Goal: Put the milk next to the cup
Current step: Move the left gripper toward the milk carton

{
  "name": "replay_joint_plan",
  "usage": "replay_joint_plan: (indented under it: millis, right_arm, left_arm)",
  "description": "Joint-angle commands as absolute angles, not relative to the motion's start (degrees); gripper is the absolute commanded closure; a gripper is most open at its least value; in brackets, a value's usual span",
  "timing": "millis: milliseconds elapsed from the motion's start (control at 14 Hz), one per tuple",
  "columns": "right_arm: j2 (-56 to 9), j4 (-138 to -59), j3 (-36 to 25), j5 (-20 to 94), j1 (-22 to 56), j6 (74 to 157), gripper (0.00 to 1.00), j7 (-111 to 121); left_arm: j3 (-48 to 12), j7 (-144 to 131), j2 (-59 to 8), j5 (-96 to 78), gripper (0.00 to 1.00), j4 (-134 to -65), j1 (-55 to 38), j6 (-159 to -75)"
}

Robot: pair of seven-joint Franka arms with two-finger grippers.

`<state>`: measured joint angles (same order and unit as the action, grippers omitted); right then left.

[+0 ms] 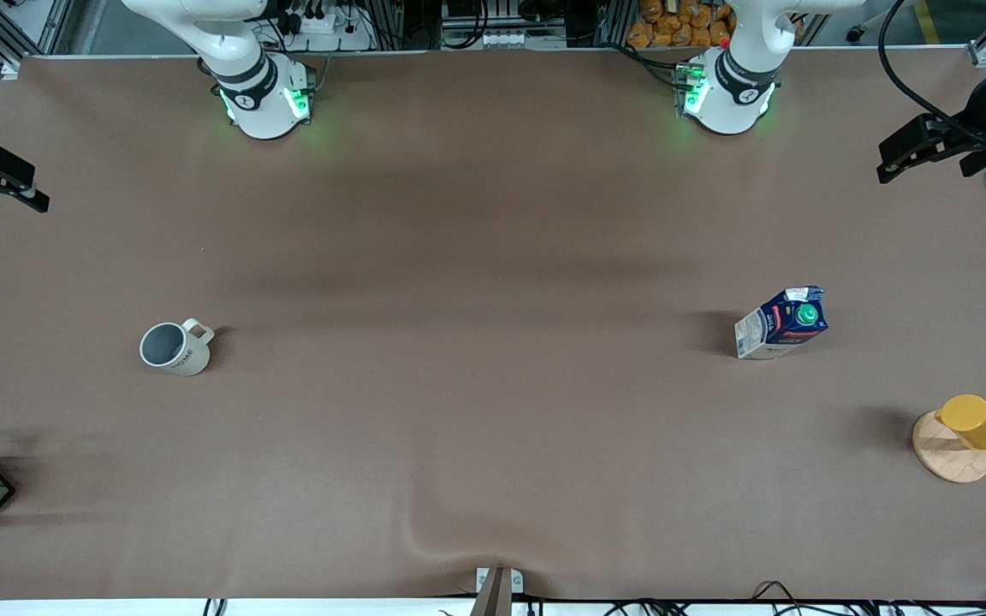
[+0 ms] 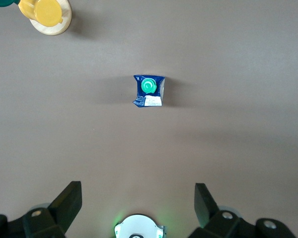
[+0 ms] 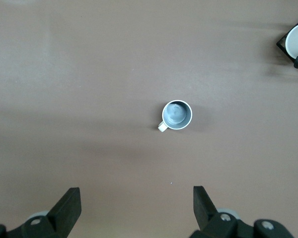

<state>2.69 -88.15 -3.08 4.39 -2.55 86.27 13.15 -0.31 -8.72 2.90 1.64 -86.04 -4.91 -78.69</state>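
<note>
Milk [image 1: 781, 322] stands upright on the worktop [image 1: 493, 411] toward the left arm's end, green cap [image 2: 148, 85] up; the cup [image 1: 174, 347] stands well apart toward the right arm's end, its handle slanting toward the milk's side and the robots' bases; both arms wait raised; the left claw [image 2: 138, 206] hangs over bare worktop with fingers spread, holding nothing; the right claw [image 3: 137, 206] likewise hangs spread and empty; a yellow cup [image 1: 976, 421] rests on a wooden disc [image 1: 948, 453] nearer the front camera than the milk.
</note>
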Motion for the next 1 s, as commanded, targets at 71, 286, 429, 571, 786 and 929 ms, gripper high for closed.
replay_joint_plan:
  millis: [71,286,429,571,786,929]
  right_arm:
    - [4.22,-89.30,-3.25,3.52,-2.11,86.04,0.00,12.48]
    - [4.13,-89.30,-2.99,3.52,-2.20,86.57,0.00,12.48]
    - [3.96,-89.30,-2.90,3.52,-2.20,86.75,0.00,12.48]
    - [3.43,-89.21,-2.81,3.43,-1.85,86.75,0.00,12.57]
    - [1.77,-88.69,-2.81,3.17,-1.76,86.75,0.00,12.83]
    - [0.53,-88.33,-2.90,2.64,-2.54,86.66,0.00,13.09]
  left_arm:
    - [-0.35,-8.69,1.77,2.81,0.00,-85.08,-4.31,-78.49]
    - [-0.44,-7.91,-1.05,2.11,0.00,-83.41,-3.69,-78.75]
    - [-0.79,-8.17,-1.67,2.54,0.00,-85.85,-3.78,-81.63]
    - [-0.79,-8.17,-1.50,2.02,0.00,-91.12,-3.52,-89.08]
    - [-0.79,-8.17,-2.02,2.02,0.00,-97.18,-3.52,-96.65]
    - [-0.79,-8.17,-2.29,2.02,0.00,-104.03,-3.52,-104.29]
